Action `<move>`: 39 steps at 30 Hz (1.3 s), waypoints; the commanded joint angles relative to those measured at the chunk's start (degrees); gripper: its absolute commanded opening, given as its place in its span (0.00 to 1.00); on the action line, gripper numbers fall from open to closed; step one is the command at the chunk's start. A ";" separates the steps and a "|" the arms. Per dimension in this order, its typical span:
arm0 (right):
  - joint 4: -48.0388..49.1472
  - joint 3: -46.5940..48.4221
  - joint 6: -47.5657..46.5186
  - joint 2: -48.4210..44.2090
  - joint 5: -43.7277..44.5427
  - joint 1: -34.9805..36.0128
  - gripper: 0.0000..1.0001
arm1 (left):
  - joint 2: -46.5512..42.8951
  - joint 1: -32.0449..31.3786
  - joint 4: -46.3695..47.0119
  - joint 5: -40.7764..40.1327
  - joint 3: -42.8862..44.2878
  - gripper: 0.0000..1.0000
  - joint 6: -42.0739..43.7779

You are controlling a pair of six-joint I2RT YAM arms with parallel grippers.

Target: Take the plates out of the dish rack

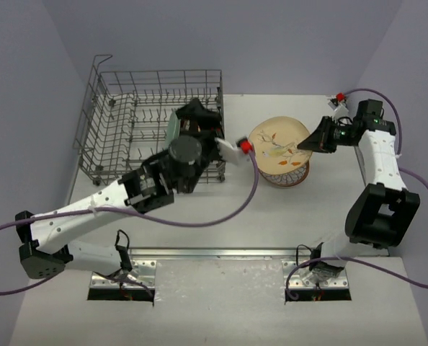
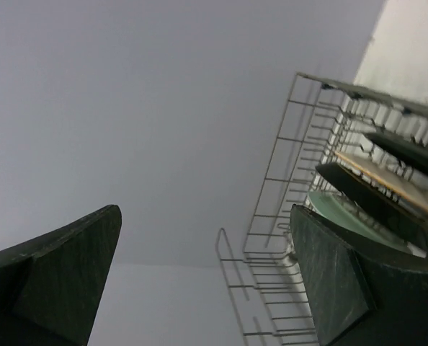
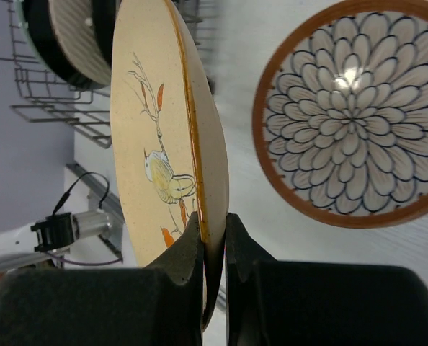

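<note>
The grey wire dish rack (image 1: 117, 137) stands at the back left. My left gripper (image 1: 190, 117) is open high above its right end, which holds a pale green plate (image 1: 172, 124). In the left wrist view the gripper (image 2: 207, 281) holds nothing, and the green plate (image 2: 336, 209) shows beyond the right finger (image 2: 329, 281) with dark plates (image 2: 372, 202) and a cream one behind. My right gripper (image 3: 212, 238) is shut on the rim of a cream bird-painted plate (image 3: 149, 130), held over a brown-rimmed petal plate (image 3: 354, 115). Both also show from above: the cream plate (image 1: 275, 140) and the petal plate (image 1: 292, 178).
The left arm's purple cable (image 1: 243, 198) loops across the table in front of the rack. The rack's raised wire loop (image 1: 102, 61) stands at its far left corner. Walls close in behind and on both sides.
</note>
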 commanded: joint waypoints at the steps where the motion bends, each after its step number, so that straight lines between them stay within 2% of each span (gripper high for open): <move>1: 0.93 1.58 -4.18 1.95 -1.96 -2.31 0.00 | 9.47 14.67 -17.71 1.25 25.55 1.00 -29.69; 3: 1.14 2.42 -4.72 4.99 -0.34 -2.52 0.00 | 12.73 19.95 -26.03 4.83 32.55 1.00 -38.23; 8: 4.67 4.72 -3.95 10.76 2.24 -2.61 0.00 | 16.91 31.52 -39.01 17.23 43.40 1.00 -58.51; 9: 5.02 4.97 -4.13 11.69 2.77 -2.61 0.00 | 17.46 33.68 -40.05 22.12 44.14 1.00 -60.49; 11: 5.48 5.14 -4.47 14.01 3.27 -2.66 0.00 | 16.84 39.75 -40.69 26.72 43.66 1.00 -63.53; 17: 8.85 3.18 -4.61 16.58 3.86 -2.61 0.00 | 13.98 46.61 -39.59 34.15 38.55 1.00 -66.02; 23: 11.51 1.24 -5.40 18.65 4.28 -2.61 0.01 | 10.15 48.63 -37.92 35.72 32.53 1.00 -66.91; 25: 11.60 1.19 -6.02 19.72 4.41 -2.61 0.06 | 9.17 49.21 -37.41 36.19 30.19 1.00 -67.37; 34: 12.08 0.31 -7.23 21.60 7.66 -2.61 0.11 | 8.44 52.09 -37.39 39.06 29.14 1.00 -68.80; 36: 12.12 0.31 -8.11 21.60 9.04 -2.61 0.16 | 8.53 52.38 -37.35 39.35 28.88 1.00 -69.19; 39: 12.12 -0.03 -9.88 20.92 12.34 -2.61 0.29 | 8.53 53.13 -36.96 39.96 28.19 1.00 -69.80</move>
